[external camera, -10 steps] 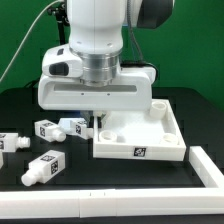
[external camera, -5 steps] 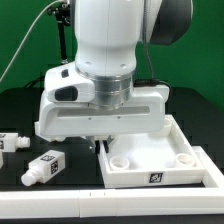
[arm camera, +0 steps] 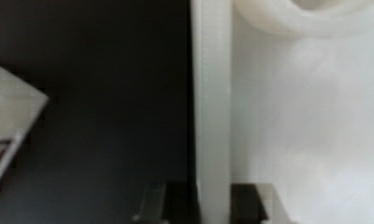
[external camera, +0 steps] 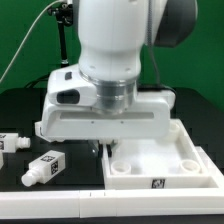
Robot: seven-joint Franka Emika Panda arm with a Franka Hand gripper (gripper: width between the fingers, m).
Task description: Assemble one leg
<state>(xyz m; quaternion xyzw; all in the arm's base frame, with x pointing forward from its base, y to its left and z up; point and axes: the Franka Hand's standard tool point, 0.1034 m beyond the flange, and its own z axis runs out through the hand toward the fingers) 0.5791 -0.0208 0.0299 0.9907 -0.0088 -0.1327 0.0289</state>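
Two legs lie on the black table at the exterior view's left: one leg (external camera: 12, 143) further back and one leg (external camera: 42, 169) nearer the front, both white with tag markers. My gripper (external camera: 101, 146) is low at the left wall of the large white tabletop (external camera: 160, 166) and mostly hidden under the hand. In the wrist view my gripper (arm camera: 210, 203) has one finger on each side of the tabletop's wall (arm camera: 210, 110), shut on it. A corner hole (arm camera: 335, 12) shows on the tabletop, and part of a leg (arm camera: 10, 112) lies beside it.
A white bar (external camera: 50, 205) runs along the table's front edge in the exterior view. A green backdrop stands behind. The arm's big white hand (external camera: 105, 110) hides the table behind it.
The hand and the tabletop in its grip have slid toward the front and the exterior view's right. Two legs seen behind the hand one second ago are now hidden.
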